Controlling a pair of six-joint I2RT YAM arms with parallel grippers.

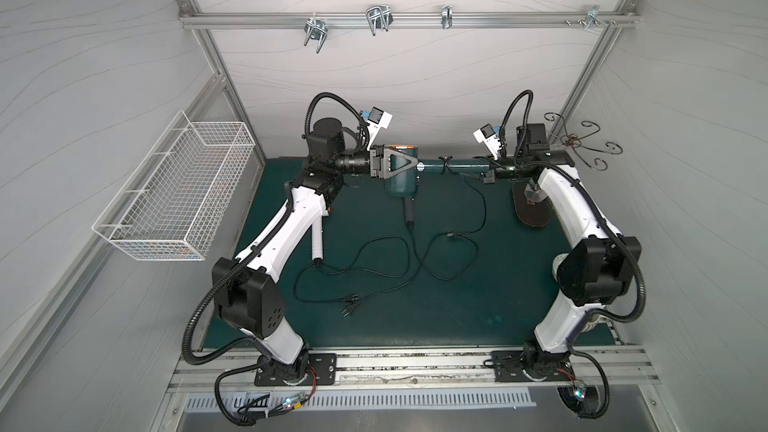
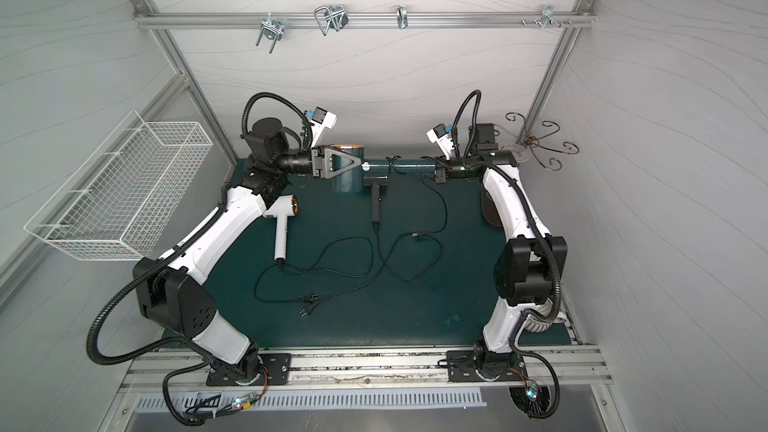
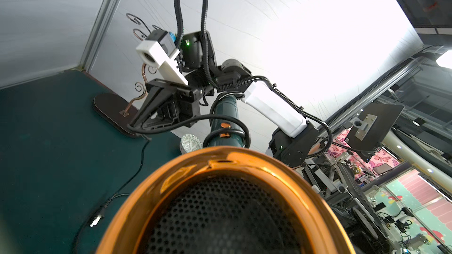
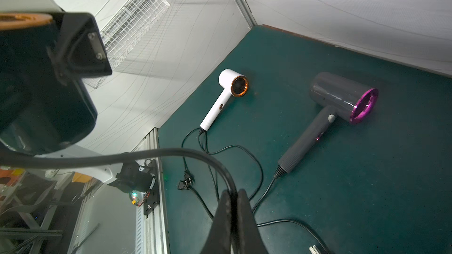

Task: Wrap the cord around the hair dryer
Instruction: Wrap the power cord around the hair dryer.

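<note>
Two plugs are seen nearest on the green mat; behind them a white dryer and a grey dryer are laid. Farthest, the teal hair dryer is held in air, its head clamped by the left gripper, while the cord, looped around its handle, is pinched between the pressed-together fingers of the right gripper.

Both top views: even, diffuse light, only faint soft shadows on the green mat, and the walls' edges run straight. Left wrist view: back wall blown out to white glare; hair dryer close to the lens, bright reflections on its copper rim. Right wrist view: near cord out of focus; wire basket throws a grid shadow.
</note>
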